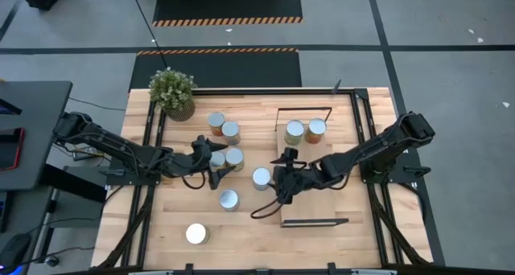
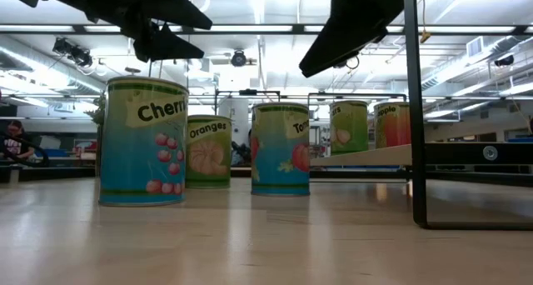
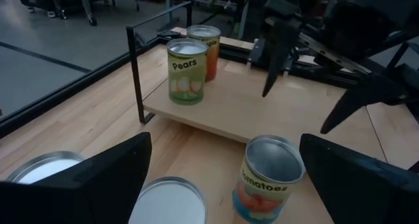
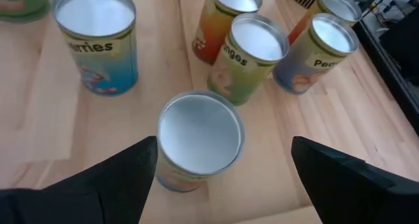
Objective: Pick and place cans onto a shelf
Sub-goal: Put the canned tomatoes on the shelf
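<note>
Close to the near edge of the tabletop (image 1: 161,219), left of centre, a white-topped can (image 1: 196,234) stands alone, well clear of both arms. A little farther in is the cherries can (image 1: 229,199).

Beyond it, about mid-table, the tomatoes can (image 1: 261,178) stands just off the shelf's left edge. The right gripper (image 1: 280,178) faces it with jaws spread wide on either side, gripping nothing; it looks lined up to close on this can next.

The left gripper (image 1: 211,164) hovers by the oranges can (image 1: 234,158) and its neighbour, jaws likewise wide and empty, probably waiting so the arms do not cross.

The shelf (image 1: 318,203) lies along the right half of the tabletop. At its far end stand the Pears can (image 3: 186,72) and a second can (image 1: 316,129), leaving the near part free for more.

Two more cans (image 1: 224,127) and a potted plant (image 1: 173,92) sit toward the far left corner.
</note>
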